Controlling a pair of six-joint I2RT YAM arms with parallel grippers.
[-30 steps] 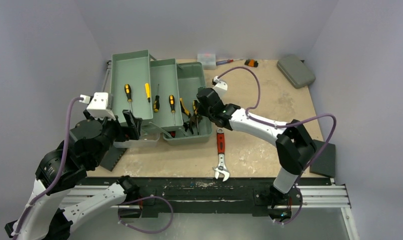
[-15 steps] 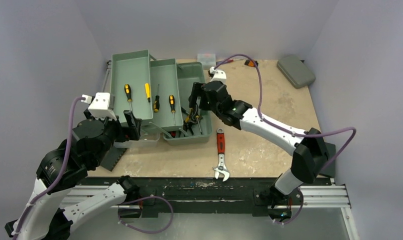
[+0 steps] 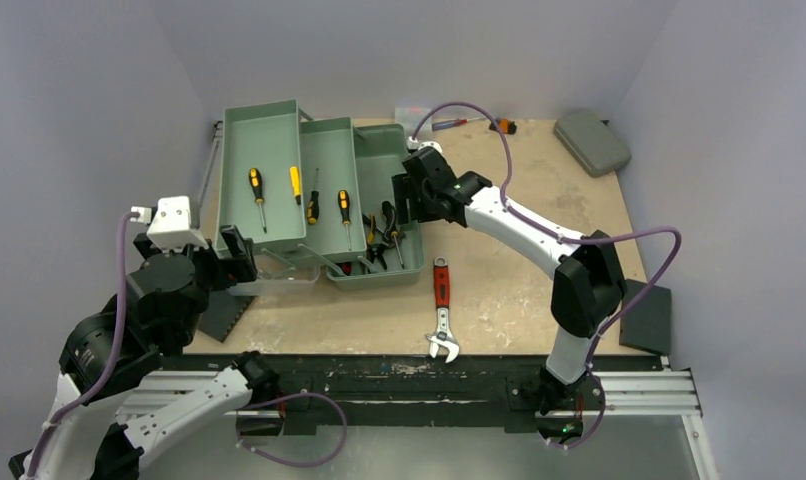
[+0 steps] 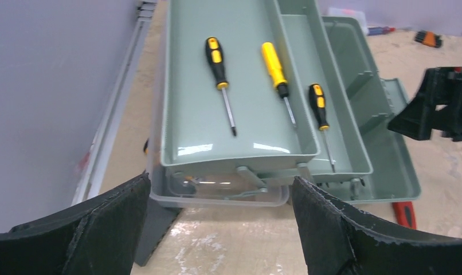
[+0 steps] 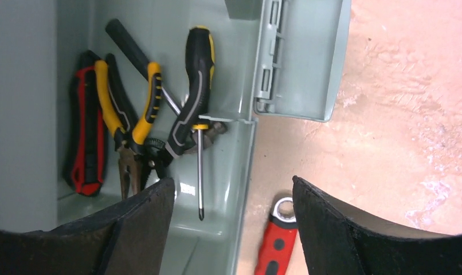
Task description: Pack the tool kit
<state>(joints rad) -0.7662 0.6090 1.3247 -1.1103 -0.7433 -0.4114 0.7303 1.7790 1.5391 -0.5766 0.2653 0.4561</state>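
Observation:
The tool kit (image 3: 379, 150) stands open at the table's back left, its fold-out trays (image 4: 240, 132) spread and holding several yellow-and-black screwdrivers (image 4: 219, 60). In its base lie a black-and-yellow screwdriver (image 5: 197, 86), pliers (image 5: 131, 126) and a red-and-black knife (image 5: 85, 132). My right gripper (image 5: 233, 189) hangs open over the base's right wall (image 5: 243, 172), holding nothing. A red adjustable wrench (image 3: 442, 305) lies on the table just right of the box. My left gripper (image 4: 220, 180) is open and empty, just short of the translucent lid (image 4: 217, 192).
A small flat grey case (image 3: 591, 140) sits at the back right. Dark pads lie at the right edge (image 3: 647, 315) and under the box's near-left corner (image 3: 224, 315). Small items (image 3: 501, 126) lie along the back wall.
My right gripper opened and shifted slightly over the box's base. My left arm pulled back slightly toward the near left.

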